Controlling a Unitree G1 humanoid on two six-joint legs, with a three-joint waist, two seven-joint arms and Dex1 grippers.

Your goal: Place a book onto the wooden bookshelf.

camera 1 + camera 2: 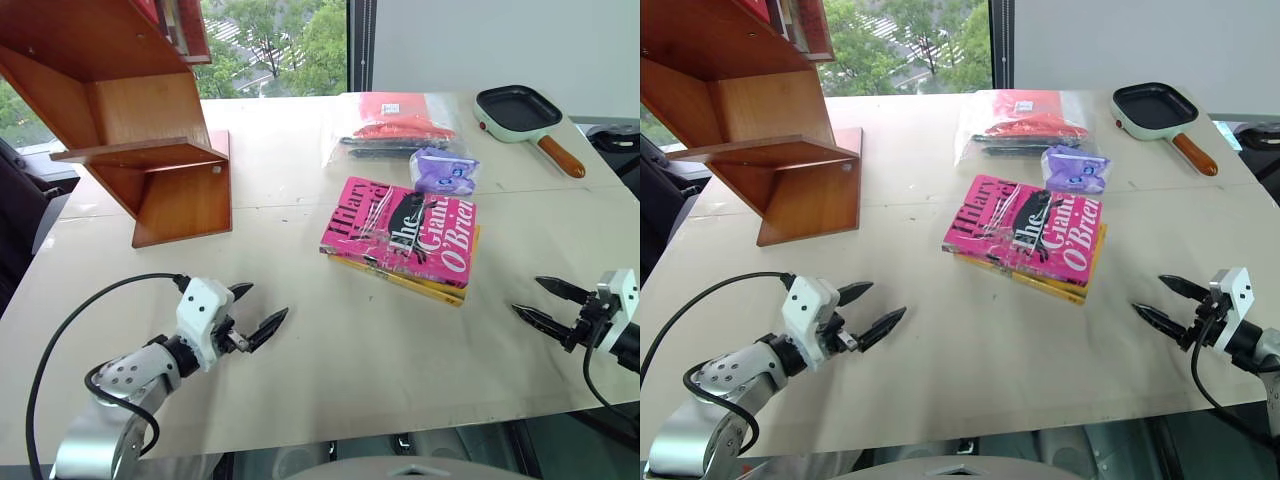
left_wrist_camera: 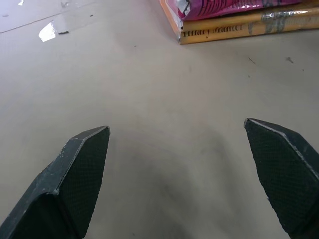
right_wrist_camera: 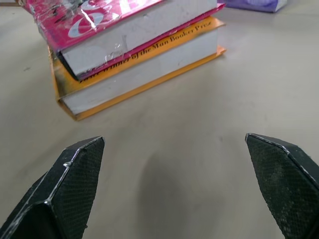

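Observation:
The pink book (image 1: 400, 230) lies flat in the middle of the table, stacked on a yellow book (image 1: 420, 282). The wooden bookshelf (image 1: 130, 120) stands at the table's far left, its flat ledge facing the books. My left gripper (image 1: 255, 310) hovers open over the near left of the table, pointing toward the books, nothing between its fingers. My right gripper (image 1: 540, 302) is open at the near right, also aimed at the stack. In the right wrist view the pink book (image 3: 99, 25) and the yellow book (image 3: 144, 74) show their page edges.
A clear bag holding red and black items (image 1: 395, 128) and a small purple packet (image 1: 443, 172) lie behind the books. A pale green pan with a wooden handle (image 1: 520, 112) sits at the far right. Bare table (image 1: 380, 350) spreads between the grippers.

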